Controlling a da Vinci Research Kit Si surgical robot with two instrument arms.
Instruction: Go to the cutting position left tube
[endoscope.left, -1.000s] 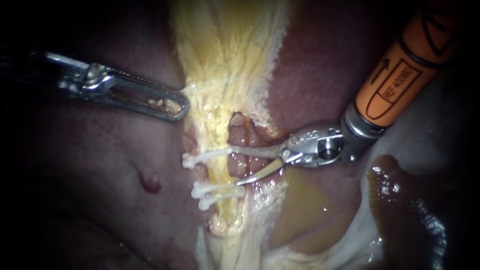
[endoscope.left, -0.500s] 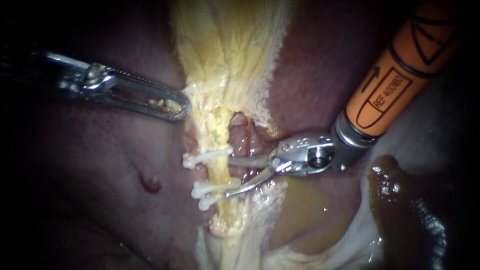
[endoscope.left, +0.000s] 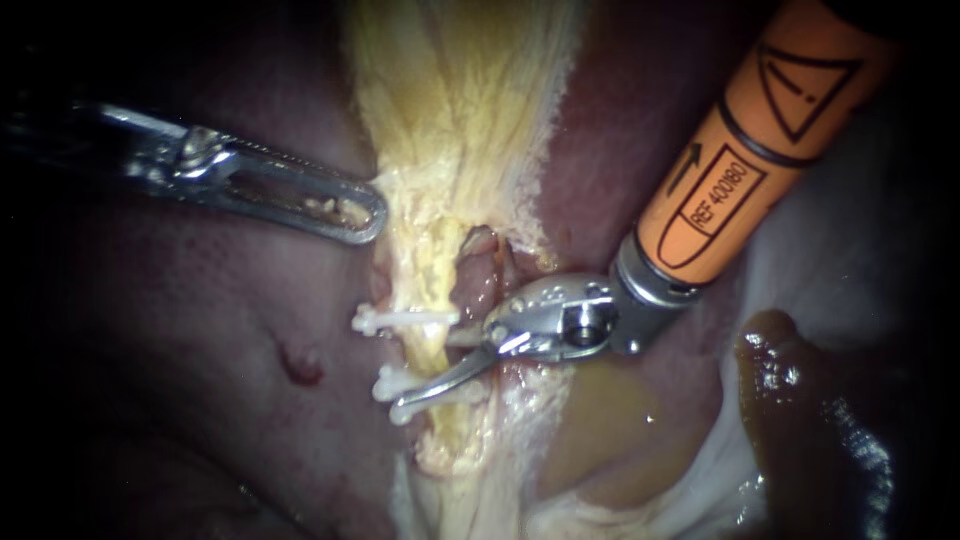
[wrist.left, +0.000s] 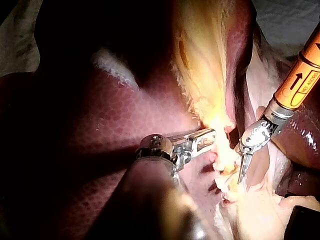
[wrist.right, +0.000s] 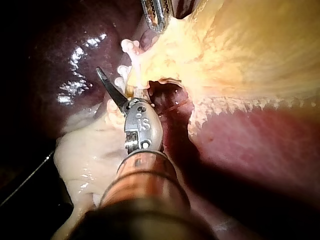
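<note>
**Right instrument** (endoscope.left: 423, 372): orange shaft entering from the upper right of the endoscope frame, metal wrist at centre. Its tool is a pair of slim curved blades, and these jaws stand apart with nothing clamped. The lower blade slants down-left and overlaps the two lower clips. The upper blade runs just under the upper clip. In the right wrist view (wrist.right: 125, 87) one dark blade tip shows beside the clips; the other is hidden.

**Left tube** (endoscope.left: 432, 352): pale yellow strand running vertically through the centre of the frame, between the open blades.

**Clips**: three, white, set across the left tube. One upper clip (endoscope.left: 398, 320) and two lower clips (endoscope.left: 392, 384), close together.

**Left instrument** (endoscope.left: 372, 212): steel, entering from the upper left. Its slotted tool is closed on the edge of the pale yellow tissue (endoscope.left: 455, 110), above the clips. It shows likewise in the left wrist view (wrist.left: 209, 136).

**Liver** (endoscope.left: 200, 400): dark red, on both sides of the yellow band, with a small red spot (endoscope.left: 300, 366) at lower left.

**Brown tissue** (endoscope.left: 790, 390): glossy lobe, lower right.
</note>
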